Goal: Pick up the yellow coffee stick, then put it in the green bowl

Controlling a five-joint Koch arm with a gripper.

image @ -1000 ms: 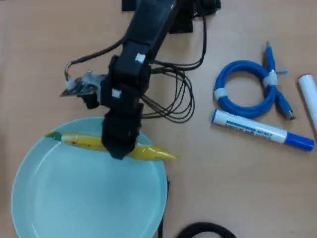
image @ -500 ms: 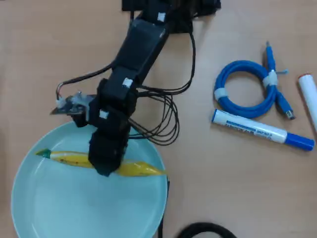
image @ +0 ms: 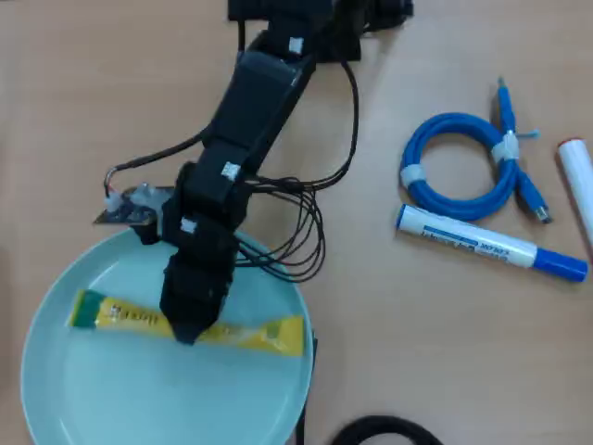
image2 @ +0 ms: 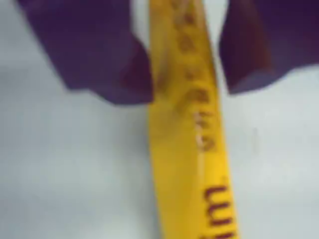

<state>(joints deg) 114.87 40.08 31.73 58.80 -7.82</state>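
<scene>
Yellow coffee stick (image: 246, 331) lies flat inside the green bowl (image: 111, 399), across its upper half in the overhead view; its green end (image: 86, 311) points to the left of that view and its plain yellow end to the right, close to the bowl's right rim; the red printing on it can be seen beside the green end. The end effector (image: 188, 326) is directly above the middle of the stick and hides a short part of it from above; the black arm (image: 250, 102) reaches down to it from the top edge of the overhead view, with thin dark cables (image: 306, 232) looping beside it.

In the wrist view the stick (image2: 187, 149) runs from top to bottom between the two dark fingers (image2: 94, 55); the jaws stand apart; there is a pale gap between the right finger and the stick, while the left finger seems to be just at the stick's edge, and I cannot tell if it really touches; the bowl's pale surface (image2: 65, 179) fills the view behind the stick.

On the bench (image: 74, 93), well apart from the bowl on the right side of the overhead view, lie a coiled blue cable (image: 459, 167), a white marker with a blue cap (image: 491, 243) just below the cable, and a white cylinder (image: 579, 181) cut by the right edge; a black curved cable (image: 380, 428) shows at the bottom edge.
</scene>
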